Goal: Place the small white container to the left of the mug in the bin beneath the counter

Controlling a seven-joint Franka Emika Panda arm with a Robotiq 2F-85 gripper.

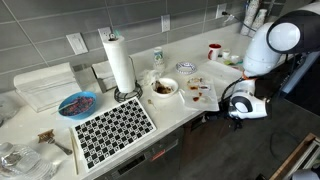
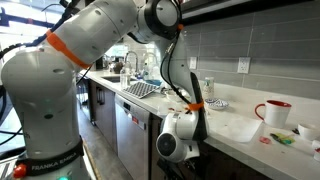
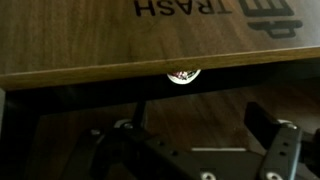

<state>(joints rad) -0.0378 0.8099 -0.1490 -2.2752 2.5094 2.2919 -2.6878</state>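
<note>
White and round, with a faint dark pattern: probably the small white container (image 3: pixel 183 74), though too small in the wrist view to be sure. Sits straight ahead of the jaws, midway between them and well clear of both, half tucked under the edge of the brown wood-grain bin panel (image 3: pixel 100 40) lettered TRASH. Shows the black metal Robotiq gripper (image 3: pixel 190 150) with jaws spread wide and nothing between them. Judged nearly finished if that disc is the container: dropped at the bin, with only the pull-back remaining. Leaves some doubt, though. Above the jaws in an exterior view, finds a small round white patterned dish (image 1: pixel 186 68) on the smooth pale countertop (image 1: pixel 180 108), near the glossy red-topped white mug (image 1: pixel 215 50).
</note>
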